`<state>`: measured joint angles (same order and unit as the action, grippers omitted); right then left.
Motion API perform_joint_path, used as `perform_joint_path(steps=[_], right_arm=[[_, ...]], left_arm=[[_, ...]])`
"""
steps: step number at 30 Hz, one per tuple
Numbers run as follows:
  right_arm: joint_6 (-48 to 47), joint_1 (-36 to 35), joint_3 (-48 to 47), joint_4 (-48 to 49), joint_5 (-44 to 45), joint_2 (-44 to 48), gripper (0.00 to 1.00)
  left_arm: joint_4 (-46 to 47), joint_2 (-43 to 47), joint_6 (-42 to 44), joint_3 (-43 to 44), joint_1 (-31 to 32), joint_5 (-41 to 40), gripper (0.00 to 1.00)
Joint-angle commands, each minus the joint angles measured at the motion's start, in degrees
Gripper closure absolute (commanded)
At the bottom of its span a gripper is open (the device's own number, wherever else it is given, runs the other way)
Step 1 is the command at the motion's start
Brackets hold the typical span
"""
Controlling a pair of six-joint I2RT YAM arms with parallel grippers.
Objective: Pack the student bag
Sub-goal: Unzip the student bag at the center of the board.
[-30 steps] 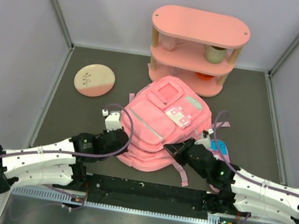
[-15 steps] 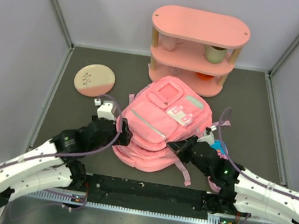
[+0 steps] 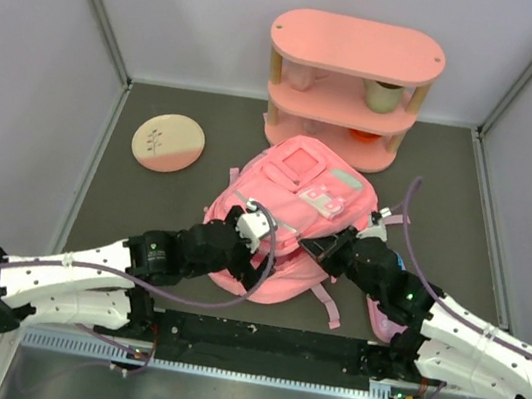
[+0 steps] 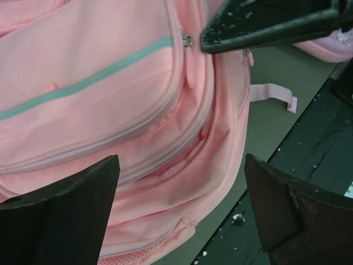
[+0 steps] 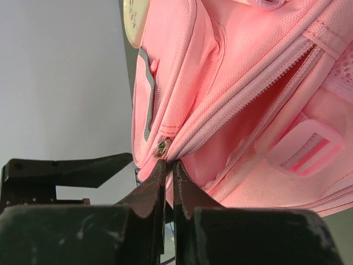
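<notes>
The student bag [image 3: 286, 198], a large pink backpack, lies in the middle of the table. My left gripper [image 3: 264, 245] hovers over its near front with the jaws wide open and nothing between them. In the left wrist view the left gripper [image 4: 182, 207] frames the bag's [image 4: 99, 83] lower zip seams. My right gripper [image 3: 308, 251] is shut at the bag's near right side. The right wrist view shows the right gripper [image 5: 169, 165] shut right next to a metal zip slider [image 5: 161, 147], beside the part-open zip of the bag [image 5: 242, 83].
A pink three-tier shelf [image 3: 349, 91] with a cup [image 3: 384, 95] stands behind the bag. A round pink-and-cream dish [image 3: 168, 142] lies at the back left. A small pencil case [image 3: 392, 265] lies partly under my right arm. A black rail [image 3: 264, 341] runs along the near edge.
My left gripper has opened wide and swung from the bag's left side to over its near front. The right gripper has stayed shut at the zip, and the bag has shifted slightly.
</notes>
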<state>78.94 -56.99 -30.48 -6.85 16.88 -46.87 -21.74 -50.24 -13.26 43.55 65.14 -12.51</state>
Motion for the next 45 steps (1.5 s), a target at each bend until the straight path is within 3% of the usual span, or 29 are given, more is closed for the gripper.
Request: perform_joint_path(steps=[1, 9, 11, 15, 18, 19, 22, 24, 25, 26, 27, 30, 32, 33, 35, 37, 38, 45], right_arm=[[-2.12, 3.46, -4.76, 5.89, 1.23, 1.08, 1.00], [-3.35, 4.43, -6.78, 6.15, -2.73, -0.06, 1.00], [-3.61, 4.43, -7.05, 6.15, -3.26, 0.38, 1.00], [-3.79, 4.52, -7.14, 5.45, -3.00, 1.61, 1.00], [-4.40, 4.52, -7.58, 4.57, -2.56, 2.13, 1.00], [-4.75, 4.52, -7.58, 4.39, -2.47, 2.40, 1.00], [-5.02, 4.52, -7.67, 3.87, -2.30, 2.92, 1.00], [-5.72, 4.52, -7.84, 3.51, -2.29, 3.63, 1.00], [-7.46, 4.61, -7.93, 2.82, -2.21, 4.07, 0.97], [-9.22, 4.52, -8.36, 1.50, -2.12, 5.64, 0.89], [-10.98, 4.52, -9.06, -0.77, -1.51, 6.70, 0.71], [-16.35, 4.52, -12.23, -14.91, 4.01, 12.65, 0.31], [-16.89, 4.52, -13.98, -30.48, 11.74, 16.01, 0.22], [-12.71, 4.52, -14.60, -37.90, 18.82, 18.63, 0.21], [-5.93, 4.52, -15.31, -55.61, 23.70, 20.76, 0.15], [1.90, 4.61, -13.39, -61.59, 24.87, 23.40, 0.12], [3.40, 4.52, -12.25, -64.75, 24.25, 24.01, 0.01], [13.87, 4.61, -5.03, -71.62, 21.25, 22.45, 0.01]], left_arm=[[4.16, -1.79, 8.42, 3.21, 4.54, -4.08, 0.01], [12.41, -5.21, 12.82, -1.10, 6.14, -17.26, 0.01], [13.47, -7.32, 12.82, -0.84, 6.14, -24.21, 0.01], [17.43, -10.75, 16.68, -1.72, 5.79, -26.69, 0.01], [17.34, -13.13, 15.55, -1.63, 5.52, -28.70, 0.11], [17.34, -13.39, 14.41, -1.63, 5.08, -29.14, 0.27], [18.39, -13.48, 13.52, -2.07, 2.36, -28.45, 0.47], [18.92, -13.04, 11.85, -1.72, -0.19, -25.12, 0.71], [19.27, -12.96, 12.02, -1.54, -0.80, -24.15, 0.82], [19.36, -12.69, 12.03, -0.84, -1.85, -23.09, 1.00], [19.28, -12.78, 12.03, -0.14, -2.39, -22.56, 1.00], [17.79, -13.39, 12.03, 2.85, -4.06, -20.54, 1.00], [17.17, -13.92, 12.55, 4.43, -4.41, -19.48, 1.00], [16.64, -14.27, 12.55, 5.13, -4.41, -19.22, 1.00], [14.89, -14.01, 11.85, 7.33, -4.50, -20.09, 1.00], [13.22, -12.61, 10.28, 9.52, -4.41, -22.46, 1.00], [13.21, -12.26, 10.09, 9.97, -4.41, -22.73, 1.00], [11.02, -11.19, 8.16, 11.91, -4.41, -14.40, 1.00]])
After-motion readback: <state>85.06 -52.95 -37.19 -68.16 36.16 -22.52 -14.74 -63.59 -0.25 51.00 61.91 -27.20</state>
